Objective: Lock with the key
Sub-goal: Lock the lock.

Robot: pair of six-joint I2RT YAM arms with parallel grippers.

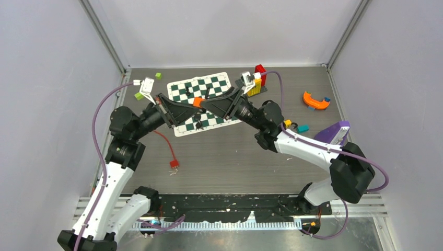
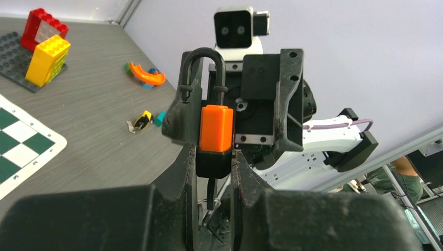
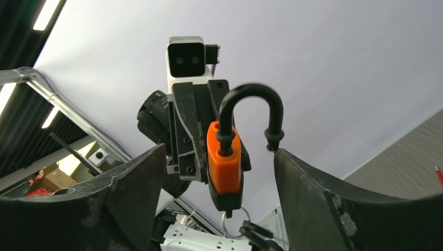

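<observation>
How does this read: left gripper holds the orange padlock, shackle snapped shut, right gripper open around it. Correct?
The shackle is wrong: it is open, its free end outside the body of the orange padlock, seen in the right wrist view. The left gripper holds the padlock; the right gripper is open around it.

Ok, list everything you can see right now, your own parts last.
padlock: one, orange, black shackle open, held up mid-air
chessboard mat: one, green and white, far middle
toy bricks: one stack, red and yellow, right of mat
curved piece: one, orange, far right
cubes: two, green, left of mat
cable: one, red, near left
purple-white object: one, right side
left gripper: one, black, shut on padlock
right gripper: one, black, open around padlock
</observation>
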